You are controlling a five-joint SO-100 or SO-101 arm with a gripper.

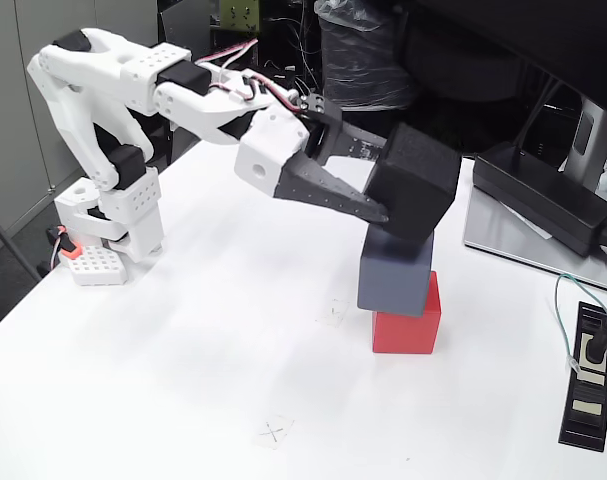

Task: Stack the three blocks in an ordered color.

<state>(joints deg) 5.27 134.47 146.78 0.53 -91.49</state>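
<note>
A red block (407,326) rests on the white table (183,380) right of centre. On top of it sits the slate grey block (394,272), shifted slightly to the left. The black block (415,180) is tilted and sits just above the grey one, its lower corner at or near the grey block's top. My gripper (381,200) is shut on the black block; its dark front finger (333,193) lies across the block's left face and the other finger reaches behind it.
The arm's white base (113,215) stands at the left, with a small white perforated block (93,266) beside it. A long black power brick (543,190) lies at the right on a grey pad. A black cable strip (588,375) sits at the right edge. Faint tape crosses (274,431) mark the table.
</note>
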